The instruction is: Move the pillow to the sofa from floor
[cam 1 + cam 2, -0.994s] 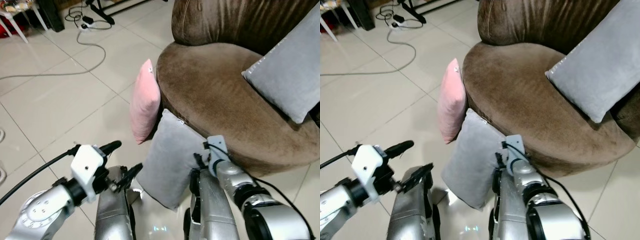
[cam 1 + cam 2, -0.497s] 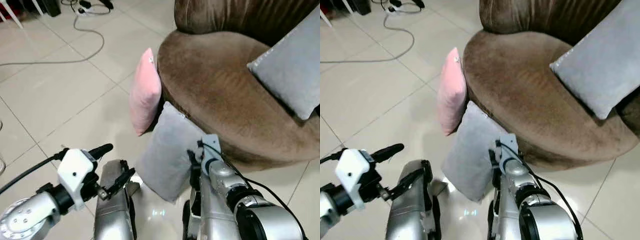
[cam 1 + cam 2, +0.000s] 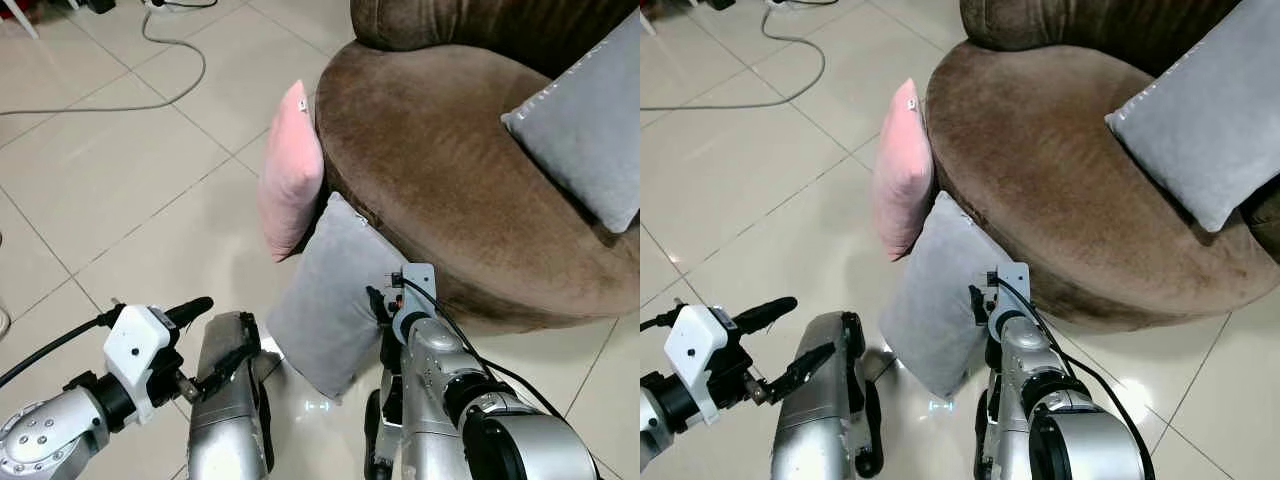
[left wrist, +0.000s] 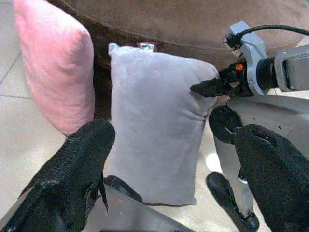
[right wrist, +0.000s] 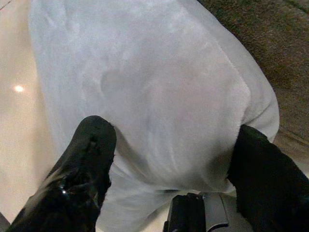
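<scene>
With both claws open, our right claw (image 5: 169, 159) straddles one grey pillow (image 3: 330, 295) leaning on the sofa (image 3: 440, 190); left claw (image 3: 205, 335) nearby; one pink pillow (image 3: 290, 175) beside, one grey cushion (image 3: 590, 140) on it.

A floor (image 3: 120, 180) of pale glossy tiles with thin dark grout lines is seen across the left and lower parts of the frame. A grey pillow (image 3: 330, 295) is stood on it at centre, leaned against a round brown sofa (image 3: 450, 180) at the right. A pink pillow (image 3: 290, 175) is stood just beside it, higher in the frame, also against the sofa. A grey cable (image 3: 120, 95) is trailed across the upper left.
</scene>
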Tool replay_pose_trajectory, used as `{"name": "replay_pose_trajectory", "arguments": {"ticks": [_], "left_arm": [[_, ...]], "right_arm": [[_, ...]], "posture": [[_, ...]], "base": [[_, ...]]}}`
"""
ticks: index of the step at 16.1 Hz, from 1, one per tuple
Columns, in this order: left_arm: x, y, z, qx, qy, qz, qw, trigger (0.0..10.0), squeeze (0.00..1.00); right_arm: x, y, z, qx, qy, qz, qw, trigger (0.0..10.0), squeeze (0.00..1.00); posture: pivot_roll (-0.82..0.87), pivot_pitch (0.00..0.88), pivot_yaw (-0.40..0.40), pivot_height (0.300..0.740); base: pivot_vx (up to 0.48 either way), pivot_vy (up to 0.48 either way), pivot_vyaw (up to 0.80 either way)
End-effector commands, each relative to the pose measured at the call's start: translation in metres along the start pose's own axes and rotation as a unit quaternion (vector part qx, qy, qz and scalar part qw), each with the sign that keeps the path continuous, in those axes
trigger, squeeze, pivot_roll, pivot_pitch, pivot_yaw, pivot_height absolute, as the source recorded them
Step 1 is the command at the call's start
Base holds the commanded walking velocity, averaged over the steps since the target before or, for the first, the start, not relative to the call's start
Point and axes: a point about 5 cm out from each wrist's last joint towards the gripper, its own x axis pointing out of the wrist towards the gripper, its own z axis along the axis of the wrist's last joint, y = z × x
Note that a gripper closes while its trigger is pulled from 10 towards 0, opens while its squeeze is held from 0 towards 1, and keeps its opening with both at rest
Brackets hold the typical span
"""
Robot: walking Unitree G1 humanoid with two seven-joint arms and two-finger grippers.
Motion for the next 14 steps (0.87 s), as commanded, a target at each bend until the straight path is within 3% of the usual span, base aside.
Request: {"name": "replay_pose_trajectory", "arguments": {"ticks": [1,14], "left_arm": [[-0.0035,0.0017,-0.0036,0.000,0.008,0.003,1.000,10.0,0.00],[-0.0044,-0.0002,0.0028,0.010,-0.006,0.003,1.000,10.0,0.00]], "right_arm": [[-0.0031,0.0019,-0.0145,0.002,0.023,0.007,1.000,0.0,0.00],[-0.0027,0.0045,-0.0131,0.004,0.017,0.006,1.000,0.0,0.00]], "posture": [[0.35,0.336,-0.013,0.542],[0.35,0.332,-0.010,0.542]], "base": [[0.000,0.000,0.00],[0.000,0.000,0.00]]}}
